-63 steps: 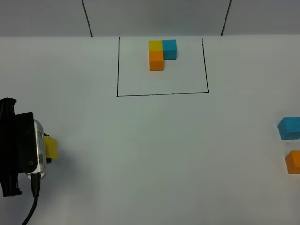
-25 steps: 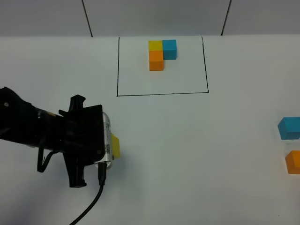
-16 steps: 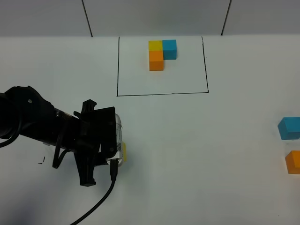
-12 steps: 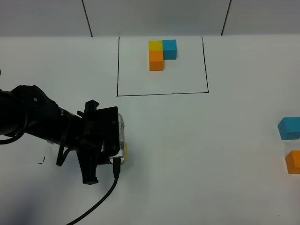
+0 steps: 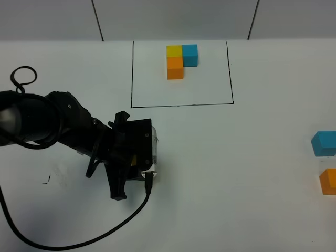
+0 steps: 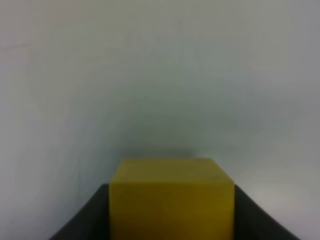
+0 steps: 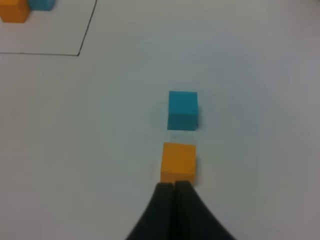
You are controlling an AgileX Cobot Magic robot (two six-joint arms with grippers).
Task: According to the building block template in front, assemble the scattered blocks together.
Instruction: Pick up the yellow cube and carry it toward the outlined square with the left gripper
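Two grippers are examined, beginning with the left. The left gripper (image 6: pixel 172 225) has its jaws clamped on the yellow cube (image 6: pixel 171 192). The cube sits squarely between the dark fingers (image 6: pixel 80 226), its forward face projecting past their tips over the bare white table (image 6: pixel 160 75). In the exterior high view the left arm (image 5: pixel 47 121) lies low over the table with a black cable (image 5: pixel 79 242) trailing behind. Only a sliver of yellow shows beneath the wrist housing. The building block template (image 5: pixel 181 60) stands well apart from those jaws and off their line. Its yellow and blue cubes sit side by side, with the orange one joined to the yellow, all inside a black outline (image 5: pixel 181 105). The outline's near edge runs between the jaws and the template. Further right, far from the left jaws, the light blue cube (image 5: pixel 324 144) and the orange cube (image 5: pixel 329 181) rest on the table with a small gap between them. The right gripper (image 7: pixel 174 186) has its jaws pressed together with nothing between them. The orange cube lies directly ahead of the tips and just beside them; contact cannot be determined. The light blue cube lies beyond it on the same line.
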